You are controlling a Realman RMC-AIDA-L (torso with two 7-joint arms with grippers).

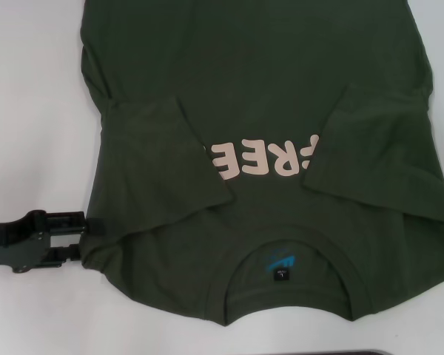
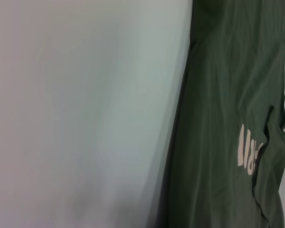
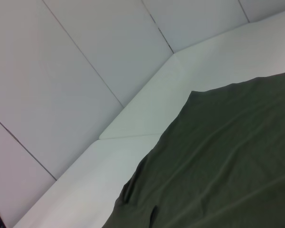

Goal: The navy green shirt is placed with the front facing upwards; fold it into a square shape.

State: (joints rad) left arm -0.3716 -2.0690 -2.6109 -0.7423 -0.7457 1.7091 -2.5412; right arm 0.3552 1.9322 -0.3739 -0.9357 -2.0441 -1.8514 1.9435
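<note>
Beside the left gripper [image 1: 68,238], the navy green shirt [image 1: 266,96] lies flat.

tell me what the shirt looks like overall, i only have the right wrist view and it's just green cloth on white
Observer: In the head view the navy green shirt lies face up with both sleeves folded in over the chest.
Operator: where's the left gripper
Observer: The left gripper sits low at the shirt's left edge, near the shoulder.
Operator: any print showing
Observer: Yes, pale pink letters show between the folded sleeves, partly covered by them.
Operator: collar end nearest us
Observer: Yes, the neck label is at the near edge.
</note>
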